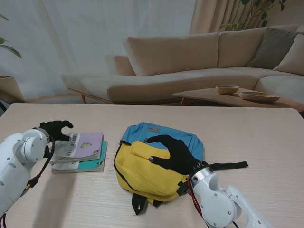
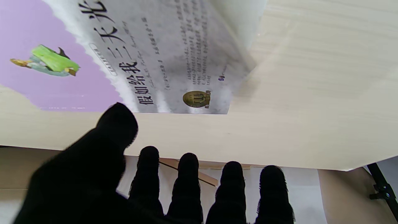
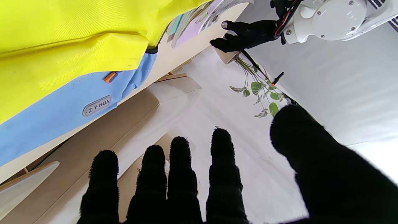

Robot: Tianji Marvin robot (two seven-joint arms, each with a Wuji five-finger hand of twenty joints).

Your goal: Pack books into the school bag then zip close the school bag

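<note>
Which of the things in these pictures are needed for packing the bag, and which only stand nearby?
Needed for the job:
- yellow and blue fabric school bag
- stack of paperback books, lilac-covered one on top
- left hand, open by the books
- right hand, open over the bag

Only nearby:
- beige sofa
- two wooden bowls on the low table

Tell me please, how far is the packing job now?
Nothing looks done yet. The two books lie stacked on the table, outside the school bag. In hand: the left hand hovers open at the stack's edge, and the right hand rests open over the bag. Left: packing both books and zipping the bag.
</note>
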